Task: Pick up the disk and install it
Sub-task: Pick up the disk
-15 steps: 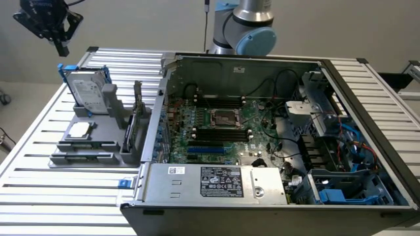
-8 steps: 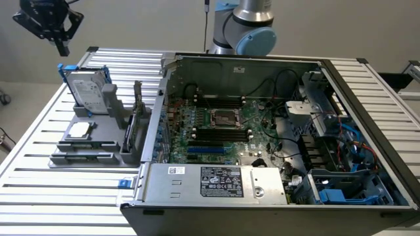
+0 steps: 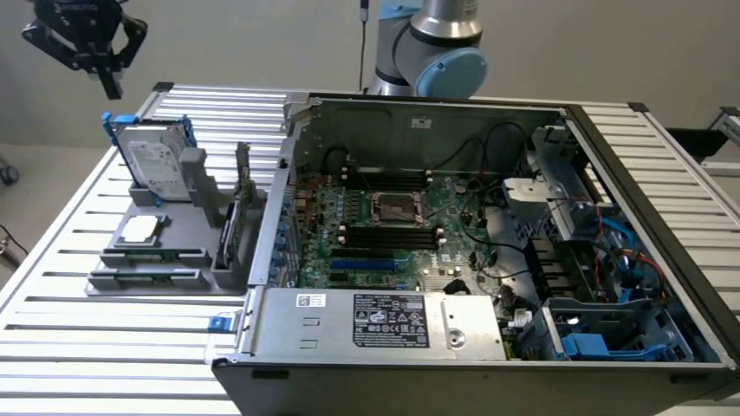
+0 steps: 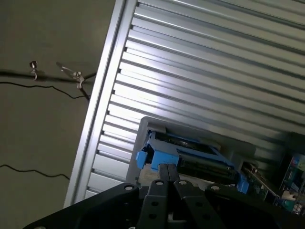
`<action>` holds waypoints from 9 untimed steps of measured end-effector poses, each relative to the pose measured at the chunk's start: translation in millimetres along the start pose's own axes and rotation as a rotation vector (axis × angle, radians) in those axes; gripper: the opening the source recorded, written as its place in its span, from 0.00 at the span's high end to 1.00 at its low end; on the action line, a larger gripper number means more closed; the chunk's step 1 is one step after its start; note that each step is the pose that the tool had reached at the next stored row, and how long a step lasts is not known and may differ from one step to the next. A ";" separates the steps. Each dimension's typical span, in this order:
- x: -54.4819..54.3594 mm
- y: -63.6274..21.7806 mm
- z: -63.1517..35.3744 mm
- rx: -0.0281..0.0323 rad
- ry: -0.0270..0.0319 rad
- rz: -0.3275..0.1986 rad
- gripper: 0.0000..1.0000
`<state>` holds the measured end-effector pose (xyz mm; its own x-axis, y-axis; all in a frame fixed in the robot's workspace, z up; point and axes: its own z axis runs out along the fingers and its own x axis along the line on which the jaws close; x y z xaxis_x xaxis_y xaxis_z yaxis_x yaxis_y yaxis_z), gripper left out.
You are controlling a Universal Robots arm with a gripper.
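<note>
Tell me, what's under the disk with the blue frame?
A grey holder sitting on the slatted table. The disk stands upright in the holder's slot, so the slot hides the disk's bottom edge.

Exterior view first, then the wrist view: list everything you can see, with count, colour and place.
table: one, silver, slatted, under everything.
holder: one, grey, on the table, exterior view's left.
disk: one, silver-grey in blue carrier, upright in the holder.
chip: one, silver, flat on the holder.
computer case: one, grey, open, beside the holder.
power supply: one, silver, black-and-white label, case's near edge.
arm: one, silver with pale blue cap, behind the case.
hand: one, black, shut, above the disk.
</note>
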<state>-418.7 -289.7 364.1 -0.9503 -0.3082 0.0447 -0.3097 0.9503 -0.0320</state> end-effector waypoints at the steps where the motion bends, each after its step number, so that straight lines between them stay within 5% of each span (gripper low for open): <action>1: 0.0 0.0 0.0 0.0005 -0.0007 -0.019 0.89; 9: 0.0 0.0 0.0 0.0041 -0.0046 -0.155 0.89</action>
<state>-418.7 -289.7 364.1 -0.8914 -0.4510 0.0448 -0.4524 0.8913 -0.0292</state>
